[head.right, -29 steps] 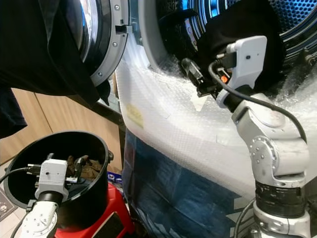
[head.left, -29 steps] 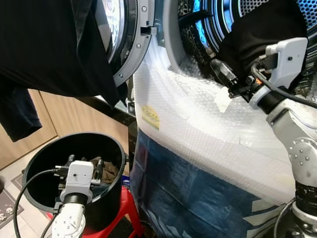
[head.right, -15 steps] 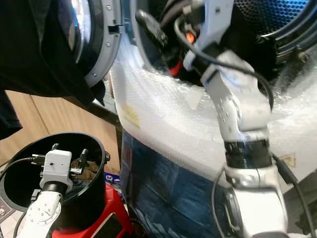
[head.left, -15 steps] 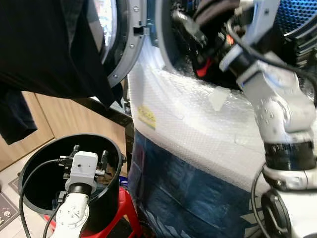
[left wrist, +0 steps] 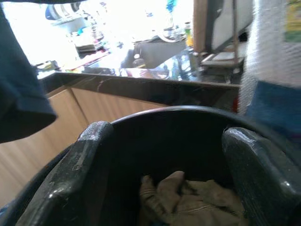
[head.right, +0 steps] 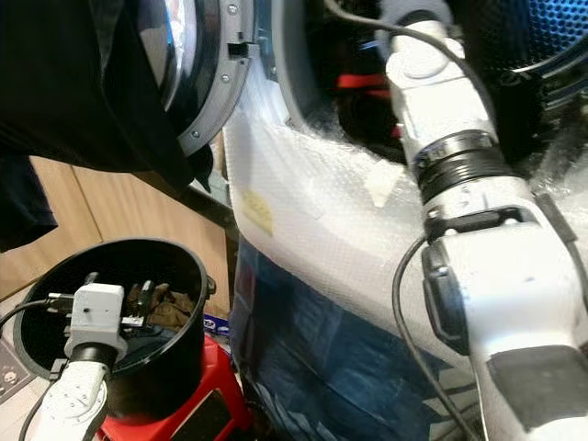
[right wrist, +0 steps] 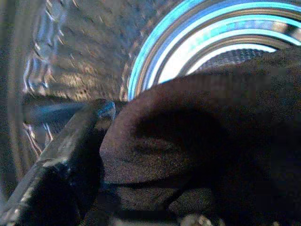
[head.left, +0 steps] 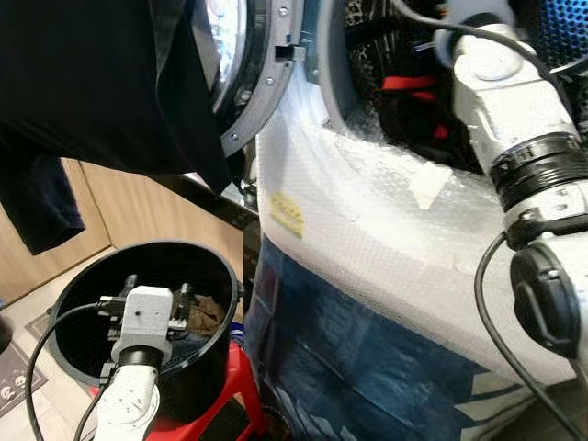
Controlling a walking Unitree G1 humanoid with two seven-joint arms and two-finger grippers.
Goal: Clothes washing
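washing machines: one (head.left: 367, 220)
black buckets: one (head.left: 213, 323)
red stools: one (head.left: 237, 404)
dark garments hung on the door: one (head.left: 92, 83)
khaki garments in bucket: one (left wrist: 188, 200)
dark garments in drum: one (right wrist: 211, 141)

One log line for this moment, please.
right pincer: in washer drum, on dark garment | left pincer: open over black bucket | khaki cloth in bucket

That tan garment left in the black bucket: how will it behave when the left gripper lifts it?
The tan garment lies crumpled in soft folds, so it is probably floppy and will dangle. It looks thin, likely light. Draping cloth may drag on the black bucket rim as the left gripper, jaws open above it, lifts.
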